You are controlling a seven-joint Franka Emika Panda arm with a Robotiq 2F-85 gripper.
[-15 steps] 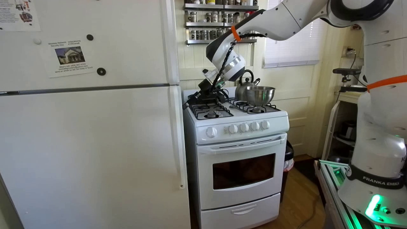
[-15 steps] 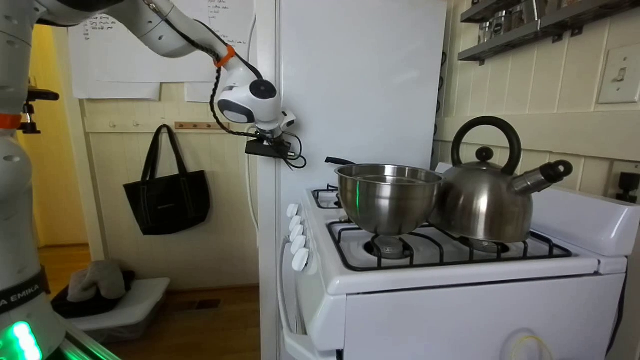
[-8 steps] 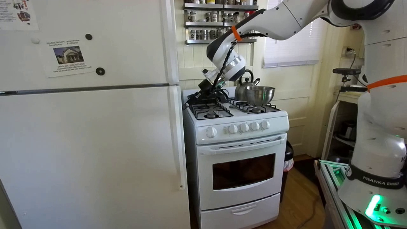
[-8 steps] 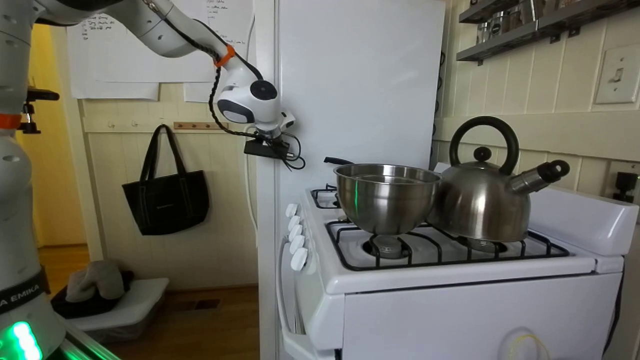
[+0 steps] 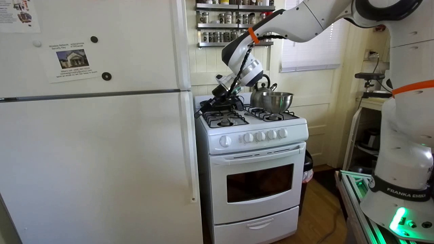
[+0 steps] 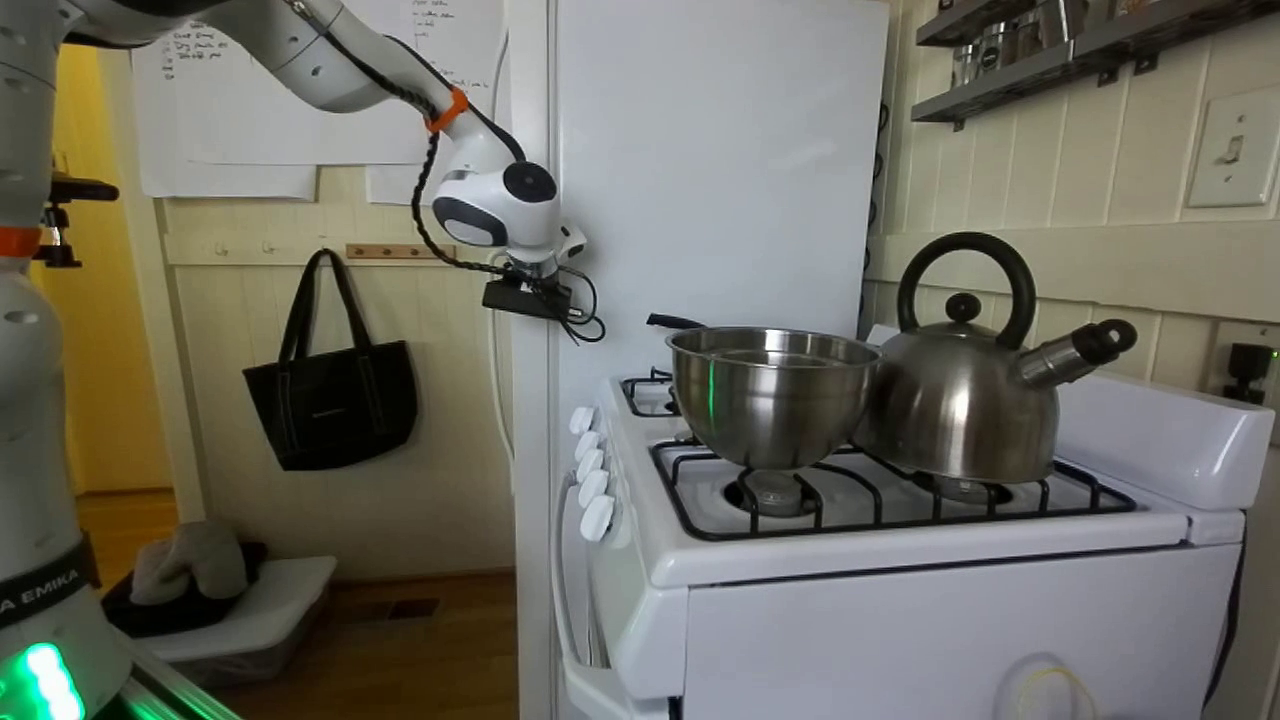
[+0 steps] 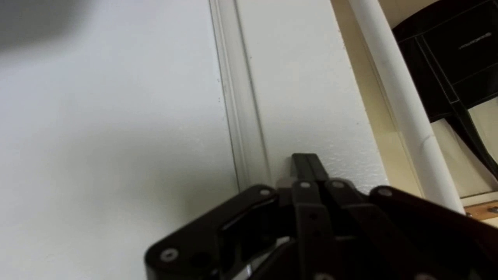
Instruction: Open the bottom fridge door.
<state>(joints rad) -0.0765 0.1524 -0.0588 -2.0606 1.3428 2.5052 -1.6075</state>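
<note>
The bottom door [image 5: 101,162] stands just beside the fingers [image 7: 300,166], to their left in an exterior view, and looks as flush beneath the freezer door [image 5: 142,44] as a second ago. The fingers remain clenched together, their tips over the door's edge in the wrist view; contact cannot be told. The handle [image 7: 406,105] runs to the right of them there, with the bag [image 7: 465,62] beyond. In an exterior view the wrist [image 5: 249,72] above the fingers has eased slightly rightward, while the stove [image 5: 253,208], below and to the right of them, keeps its place, as do the kettle [image 5: 258,96] and the bowl [image 5: 277,103] on it, farther right.
</note>
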